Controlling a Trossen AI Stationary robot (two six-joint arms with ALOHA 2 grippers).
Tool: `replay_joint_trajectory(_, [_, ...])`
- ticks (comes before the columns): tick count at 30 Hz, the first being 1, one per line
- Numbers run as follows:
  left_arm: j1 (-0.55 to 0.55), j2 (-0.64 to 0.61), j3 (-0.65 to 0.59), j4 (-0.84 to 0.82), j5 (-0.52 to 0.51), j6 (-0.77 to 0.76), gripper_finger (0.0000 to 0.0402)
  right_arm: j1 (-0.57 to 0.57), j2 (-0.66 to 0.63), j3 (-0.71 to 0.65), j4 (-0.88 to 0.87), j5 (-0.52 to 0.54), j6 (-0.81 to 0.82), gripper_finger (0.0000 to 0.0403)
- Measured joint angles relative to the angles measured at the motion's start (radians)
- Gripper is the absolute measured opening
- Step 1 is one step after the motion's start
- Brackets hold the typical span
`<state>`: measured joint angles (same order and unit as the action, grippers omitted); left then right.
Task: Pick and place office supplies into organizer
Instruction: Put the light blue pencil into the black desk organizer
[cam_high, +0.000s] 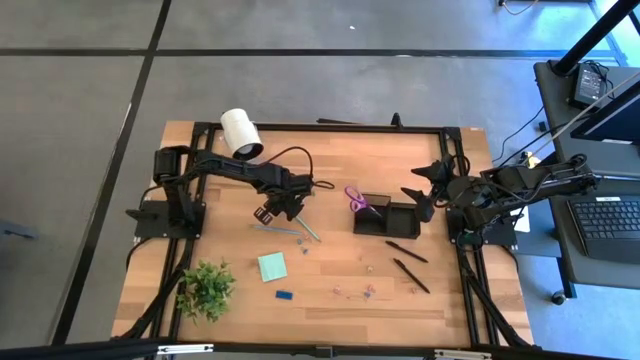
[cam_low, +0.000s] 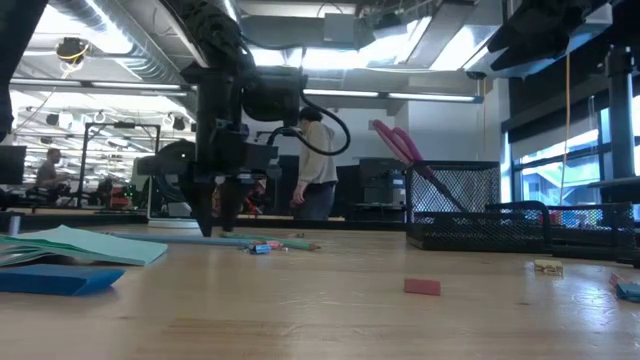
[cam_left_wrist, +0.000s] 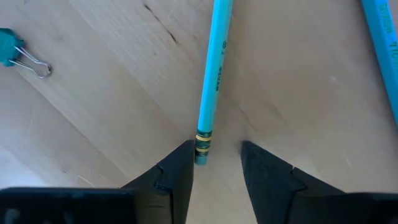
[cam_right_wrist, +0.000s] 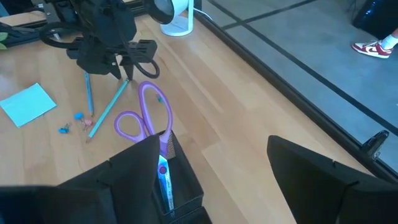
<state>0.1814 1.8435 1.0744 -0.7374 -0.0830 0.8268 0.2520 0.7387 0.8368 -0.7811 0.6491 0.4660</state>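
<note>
High view: the wooden table (cam_high: 330, 300) carries the black organizer (cam_high: 385, 217) right of centre, with purple scissors (cam_high: 359, 199) standing in its left end. Left gripper (cam_high: 270, 213) is down over two light blue pencils (cam_high: 290, 229) near mid-table. Right gripper (cam_high: 424, 190) sits just right of the organizer, fingers spread wide, holding nothing. Two black pens (cam_high: 408, 263) lie in front of the organizer. Green notepad (cam_high: 272, 266) and a blue block (cam_high: 284, 295) lie toward the front, beside a potted plant (cam_high: 206, 288). Tiny clips (cam_high: 356, 291) are scattered at front centre. A white cylinder (cam_high: 240, 132) stands at the back left.

Low view: left gripper (cam_low: 222, 213) hangs fingertips at the tabletop, at the pencils (cam_low: 215, 239). The mesh organizer (cam_low: 455, 207) stands to the right, scissors handles (cam_low: 400, 143) poking out above it. Notepad (cam_low: 75, 246) lies at the near left. A person (cam_low: 318, 165) stands in the room behind.

Left wrist view: the two fingers (cam_left_wrist: 171, 180) stand a narrow gap apart, not closed; a pencil's (cam_left_wrist: 211, 81) eraser end sits between the tips, against one finger. A second pencil (cam_left_wrist: 382, 43) lies off to the side, and a teal binder clip (cam_left_wrist: 18, 53) lies apart.

Right wrist view: own fingers (cam_right_wrist: 134, 168) wide apart above the organizer (cam_right_wrist: 183, 199), where the scissors (cam_right_wrist: 149, 118) stand blades down.
</note>
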Motion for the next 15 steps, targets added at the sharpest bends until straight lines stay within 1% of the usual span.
replay_joint_trajectory(7, [0.0,0.001,-0.002,-0.003,0.003,-0.025,0.0092,0.0,0.0,0.0,0.0,0.0,0.0,0.03])
replay_joint_trajectory(15, [-0.001,0.001,-0.003,-0.002,0.003,-0.064,0.0077,0.0,0.0,0.0,0.0,0.0,0.0,0.03])
